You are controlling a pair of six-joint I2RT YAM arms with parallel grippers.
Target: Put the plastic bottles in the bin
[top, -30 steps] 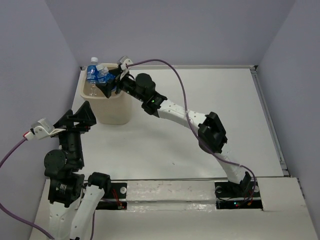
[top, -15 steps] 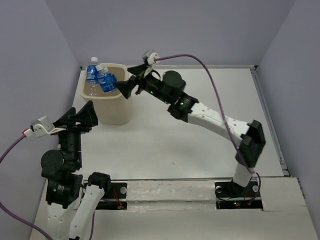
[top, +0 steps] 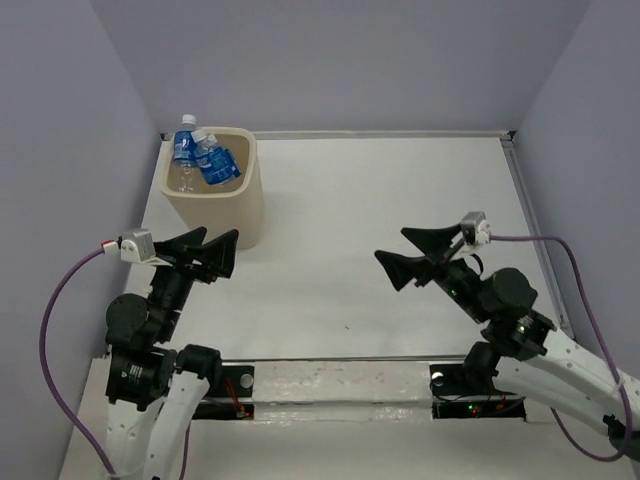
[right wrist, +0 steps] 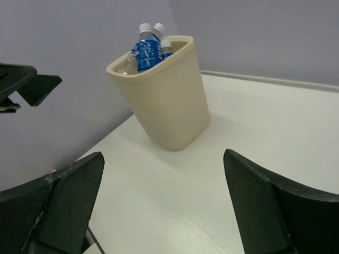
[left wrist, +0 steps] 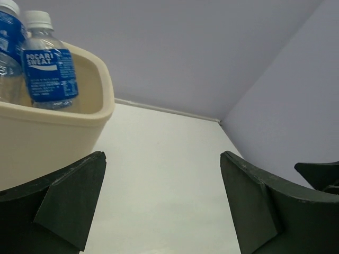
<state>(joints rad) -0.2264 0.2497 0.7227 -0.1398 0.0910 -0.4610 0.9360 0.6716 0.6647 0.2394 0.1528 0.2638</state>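
The cream-beige bin (top: 235,215) stands at the far left of the table; it also shows in the left wrist view (left wrist: 53,129) and the right wrist view (right wrist: 169,100). Clear plastic bottles (top: 213,160) with blue labels and white caps stick up out of its mouth, seen too in the left wrist view (left wrist: 48,66) and the right wrist view (right wrist: 147,46). My left gripper (top: 212,252) is open and empty, near the bin's front. My right gripper (top: 408,252) is open and empty over the table's right middle, far from the bin.
The white table (top: 400,190) is walled by lilac panels at the back and both sides. A metal rail (top: 535,230) runs along its right edge. The arm bases sit on a white strip (top: 330,385) at the near edge.
My right arm has pulled back from the bin's mouth to the near right side, leaving a bottle in the bin. My left gripper has swung a little to the right.
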